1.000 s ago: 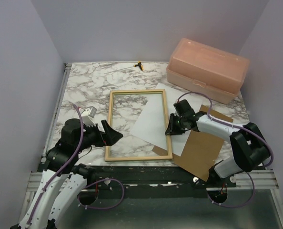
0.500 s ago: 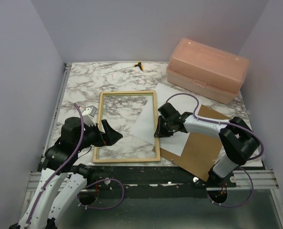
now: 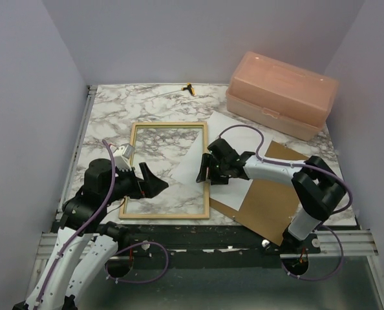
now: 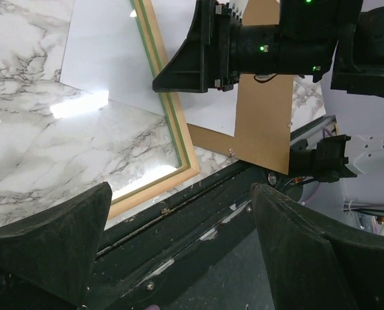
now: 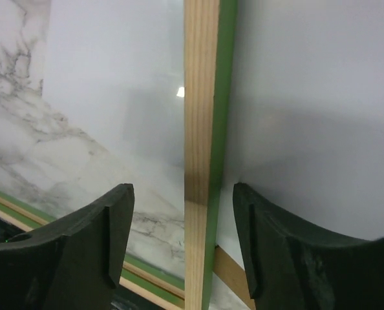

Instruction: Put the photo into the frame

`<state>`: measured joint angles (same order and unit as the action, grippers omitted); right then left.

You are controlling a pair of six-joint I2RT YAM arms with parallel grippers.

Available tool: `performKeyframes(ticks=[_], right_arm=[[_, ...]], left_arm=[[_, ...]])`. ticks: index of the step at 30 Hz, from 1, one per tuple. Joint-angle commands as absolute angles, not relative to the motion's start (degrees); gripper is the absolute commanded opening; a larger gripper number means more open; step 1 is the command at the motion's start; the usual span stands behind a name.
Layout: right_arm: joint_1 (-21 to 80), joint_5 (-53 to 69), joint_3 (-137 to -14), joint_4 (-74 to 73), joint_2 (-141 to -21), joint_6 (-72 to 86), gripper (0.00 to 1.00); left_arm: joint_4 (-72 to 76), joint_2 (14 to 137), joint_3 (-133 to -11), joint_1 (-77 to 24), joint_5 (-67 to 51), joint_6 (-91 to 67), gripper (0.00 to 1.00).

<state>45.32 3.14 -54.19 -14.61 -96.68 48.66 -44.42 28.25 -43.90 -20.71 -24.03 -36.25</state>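
The photo (image 3: 225,132) lies white side up, not yet in the frame (image 3: 169,124). Most of it is to the frame's right, and one corner runs under the frame's right rail and shows in the opening. The frame lies flat, bare wood up, w/ green showing along the rails in both wrist views.

The right gripper (image 5: 179,194) is at the frame's right rail, jaws spread w/ a finger each side and a gap visible on both (so straddling, not pinching). The left gripper (image 4: 179,190) hovers by the frame's near-left corner, jaws wide apart, holding nothing.

A brown backing panel (image 3: 269,200) lies right of the frame, partly under the photo. A pink box (image 3: 282,93) sits beyond the frame's far-right corner.

Step in hand, prob.: placing the frame; insertion hasn't begun. Next, the sheet likely has to come out from under the rail, then be squared to the opening and laid in. It's thin paper, so getting hold of an edge looks like the hard part.
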Motion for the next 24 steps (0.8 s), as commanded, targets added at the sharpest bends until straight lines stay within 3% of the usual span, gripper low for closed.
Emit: performKeyframes(ticks=[1, 4, 11, 17, 24], right_arm=[[45.6, 0.6, -56.3, -16.5, -92.5, 48.7, 0.74], [45.5, 0.7, -55.7, -18.0, -89.6, 49.0, 0.84], [40.9, 3.9, -47.0, -19.5, -77.1, 51.2, 0.93], [25.2, 11.7, -37.9, -24.8, -65.0, 47.4, 0.93], [14.9, 17.3, -34.9, -28.3, -64.1, 44.1, 0.92]], left_arm=[[-41.6, 28.2, -42.1, -20.6, -27.3, -36.5, 0.93], [-39.9, 28.0, -40.4, -20.6, -28.7, -37.2, 0.93], [-35.2, 28.1, -35.5, -20.6, -33.4, -39.7, 0.93], [-29.6, 27.2, -31.6, -21.2, -35.1, -44.1, 0.95], [-23.4, 30.7, -27.7, -24.6, -33.5, -48.0, 0.95]])
